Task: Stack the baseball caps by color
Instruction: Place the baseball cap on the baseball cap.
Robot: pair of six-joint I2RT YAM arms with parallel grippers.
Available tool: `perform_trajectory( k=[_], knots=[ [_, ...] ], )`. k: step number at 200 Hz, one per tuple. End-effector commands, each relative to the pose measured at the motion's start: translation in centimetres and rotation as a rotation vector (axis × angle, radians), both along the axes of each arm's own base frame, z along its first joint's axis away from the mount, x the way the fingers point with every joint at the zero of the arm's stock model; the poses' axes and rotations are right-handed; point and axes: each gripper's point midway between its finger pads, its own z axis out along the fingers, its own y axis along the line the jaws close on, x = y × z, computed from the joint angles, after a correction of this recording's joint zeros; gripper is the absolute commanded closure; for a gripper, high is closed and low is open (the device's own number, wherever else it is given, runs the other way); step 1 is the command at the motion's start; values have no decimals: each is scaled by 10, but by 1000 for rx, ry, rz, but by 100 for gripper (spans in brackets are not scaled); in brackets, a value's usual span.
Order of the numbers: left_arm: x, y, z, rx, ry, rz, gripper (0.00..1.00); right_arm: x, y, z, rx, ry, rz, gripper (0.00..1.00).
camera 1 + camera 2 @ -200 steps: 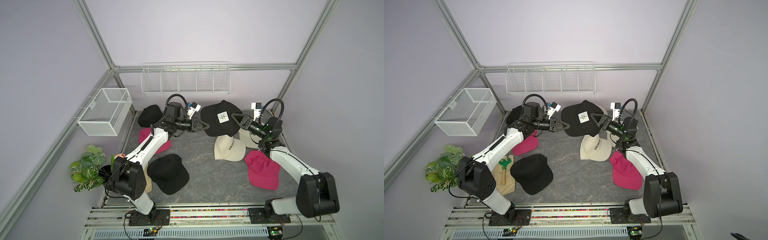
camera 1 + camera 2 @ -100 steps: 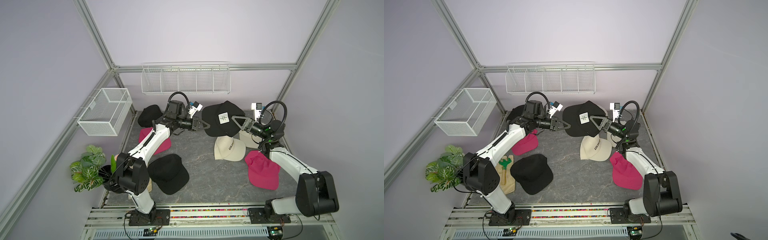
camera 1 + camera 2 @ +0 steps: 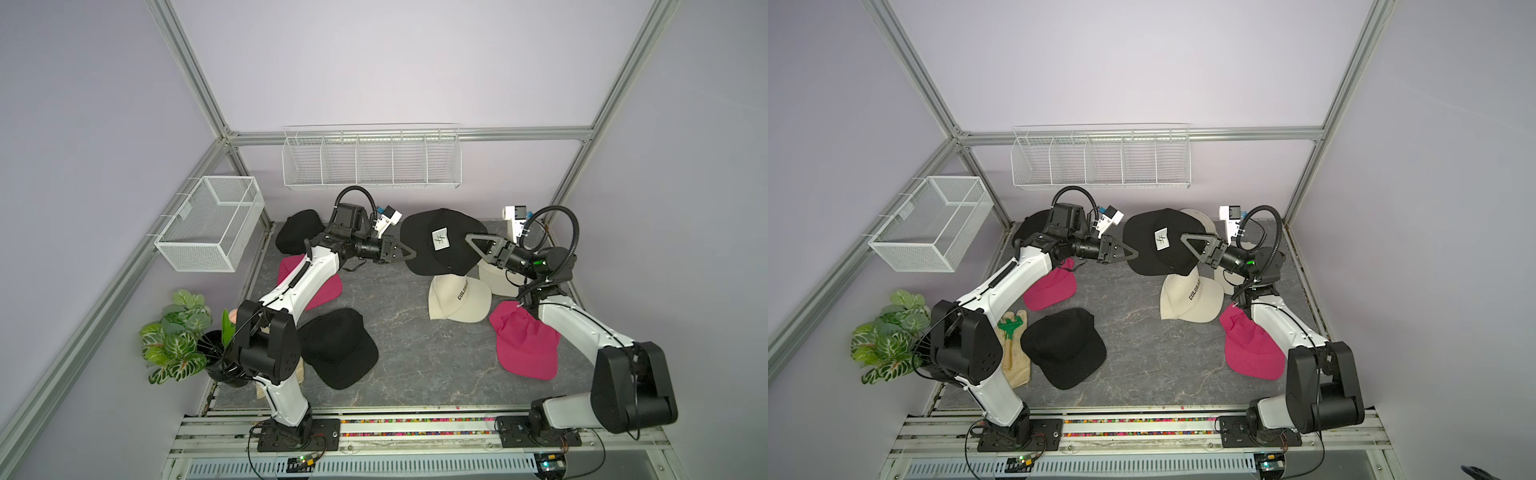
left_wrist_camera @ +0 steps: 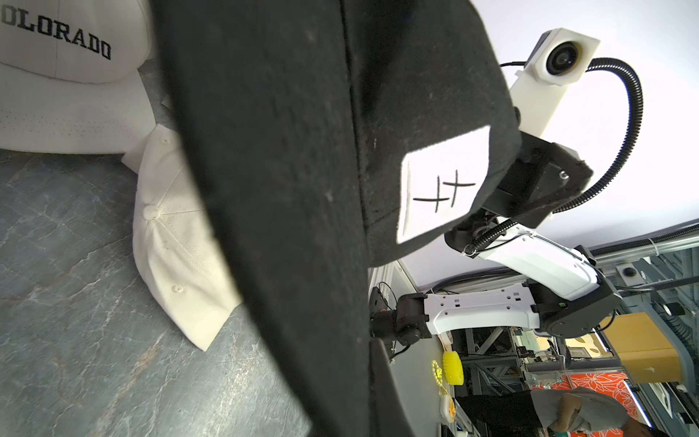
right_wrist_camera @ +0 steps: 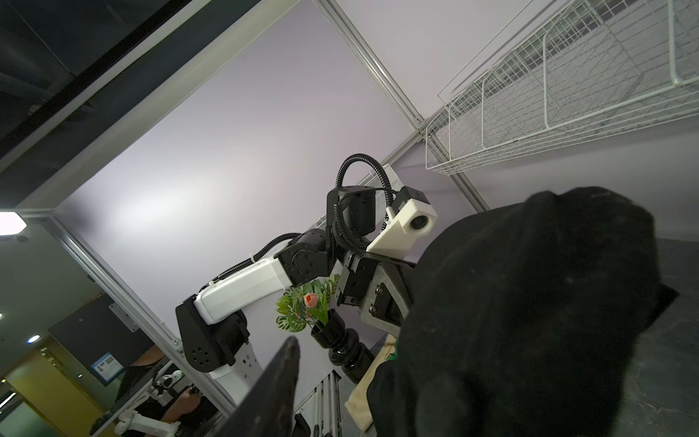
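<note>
With the left fingers (image 3: 405, 254) clamped shut on one edge of the black cap (image 3: 432, 222) — hanging clear of the tabletop (image 3: 395, 299) between both sets of fingers — seat the right fingers (image 3: 471, 239), partly open over the opposite edge, hold uncertain, squarely before carrying it.

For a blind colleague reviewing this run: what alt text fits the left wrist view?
A black cap with a white square patch fills the middle of the frame, close to the lens. Beside it, a lettered cream cap and a second cream cap lie on the grey table, and the right arm shows behind.
</note>
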Motion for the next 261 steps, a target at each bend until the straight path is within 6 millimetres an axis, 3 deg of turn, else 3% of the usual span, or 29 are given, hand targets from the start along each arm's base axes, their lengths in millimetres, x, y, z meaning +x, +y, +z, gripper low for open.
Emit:
perform_trajectory(
  k=[1,48,88,111,143,181,191,215,246,261],
  knots=[
    [19,15,-13,52,8,75,100,-16,-2,17,16,-104,14,62],
    [20,20,-8,23,3,68,100,-21,0,13,-22,-120,20,93],
    [30,44,-8,19,-1,125,100,-25,-1,13,-50,-139,22,94],
    [38,59,-19,67,10,178,100,-25,-3,8,-89,-130,1,94],
    [32,47,-25,75,11,160,100,-28,2,15,-90,-142,9,93],
    [49,40,-41,184,13,274,100,-19,32,5,-168,-77,52,93],
    [56,46,-43,209,1,330,89,-15,37,-3,-215,-46,34,93],
    [67,61,-36,227,-80,478,51,-13,47,-27,-385,-27,-19,93],
    [79,102,-22,288,-216,743,2,-17,57,-49,-517,-86,-22,93],
    [77,124,-10,302,-302,859,0,-18,59,-59,-568,-127,-5,94]
  ],
)
